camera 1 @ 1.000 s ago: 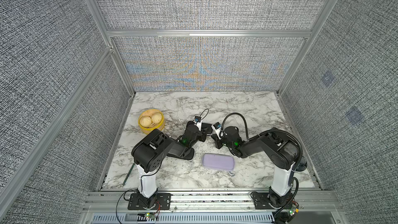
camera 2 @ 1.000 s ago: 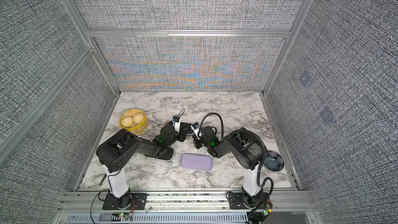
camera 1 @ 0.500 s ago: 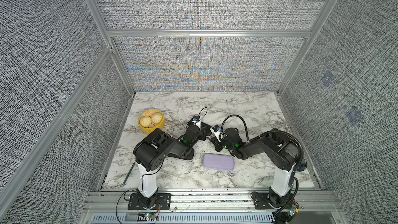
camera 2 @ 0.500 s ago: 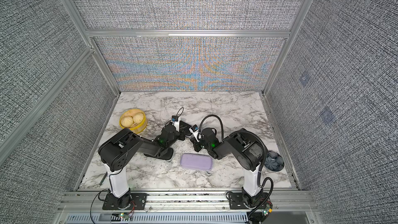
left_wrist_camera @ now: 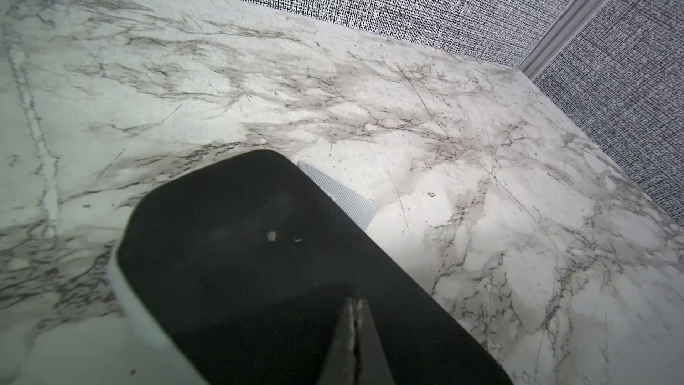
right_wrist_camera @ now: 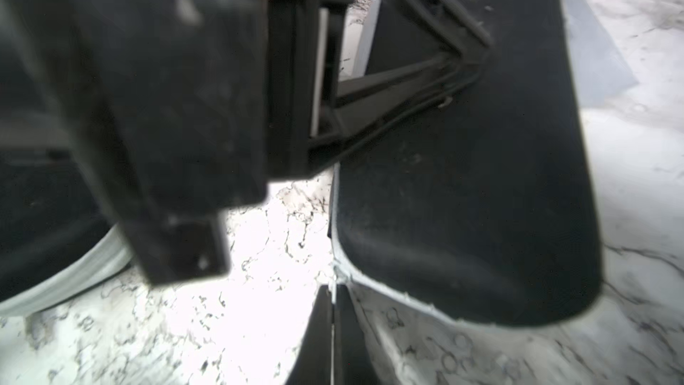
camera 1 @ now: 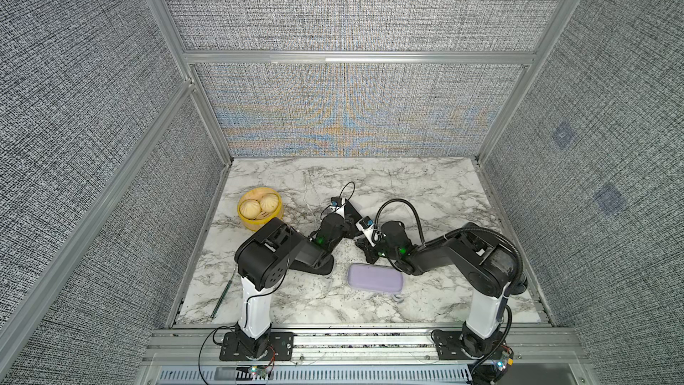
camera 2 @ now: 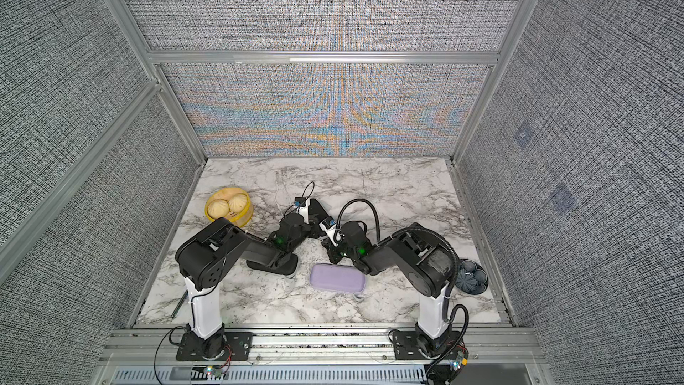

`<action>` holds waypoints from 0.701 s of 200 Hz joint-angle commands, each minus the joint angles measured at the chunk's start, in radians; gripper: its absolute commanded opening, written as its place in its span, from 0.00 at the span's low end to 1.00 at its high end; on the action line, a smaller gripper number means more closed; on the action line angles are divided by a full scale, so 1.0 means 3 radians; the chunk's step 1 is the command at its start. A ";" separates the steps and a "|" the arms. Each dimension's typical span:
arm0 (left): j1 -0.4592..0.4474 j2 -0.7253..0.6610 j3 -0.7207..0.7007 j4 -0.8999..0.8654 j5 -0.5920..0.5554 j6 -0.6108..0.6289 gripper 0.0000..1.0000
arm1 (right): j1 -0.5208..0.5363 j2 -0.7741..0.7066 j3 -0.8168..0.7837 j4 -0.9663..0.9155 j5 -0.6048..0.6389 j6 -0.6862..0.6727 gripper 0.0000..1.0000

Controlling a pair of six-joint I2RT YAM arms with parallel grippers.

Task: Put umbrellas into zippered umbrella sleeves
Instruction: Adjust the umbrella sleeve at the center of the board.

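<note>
Black sleeve [right_wrist_camera: 462,198], pale zipper edge [right_wrist_camera: 388,295], jaws closed

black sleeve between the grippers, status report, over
Left gripper shut, tips on black sleeve. Right gripper shut at its zipper edge. Lavender sleeve closed, lying apart.

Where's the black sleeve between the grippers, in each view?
Top view: black sleeve mid-table between the two wrists, mostly hidden.
Top view: black sleeve likewise.
Left wrist: it lies under and beyond the shut left gripper.
Right wrist: its rounded end lies beside the shut right gripper.
Shared landmark: the marble table beneath it.
</note>
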 commanded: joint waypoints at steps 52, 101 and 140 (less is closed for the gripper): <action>0.0188 -0.0674 -0.0007 -0.1632 0.0048 0.0114 0.64 | -0.0354 0.0034 0.0007 -0.0196 -0.0159 0.0160 0.00; 0.0504 -0.0691 0.0292 -0.2204 -0.0233 0.0283 0.93 | -0.0417 -0.0023 -0.0010 -0.0188 -0.0179 0.0119 0.00; 0.0726 -0.0402 0.0492 -0.1821 0.0387 0.0504 1.00 | -0.0438 -0.0026 -0.0016 -0.0190 -0.0205 0.0090 0.00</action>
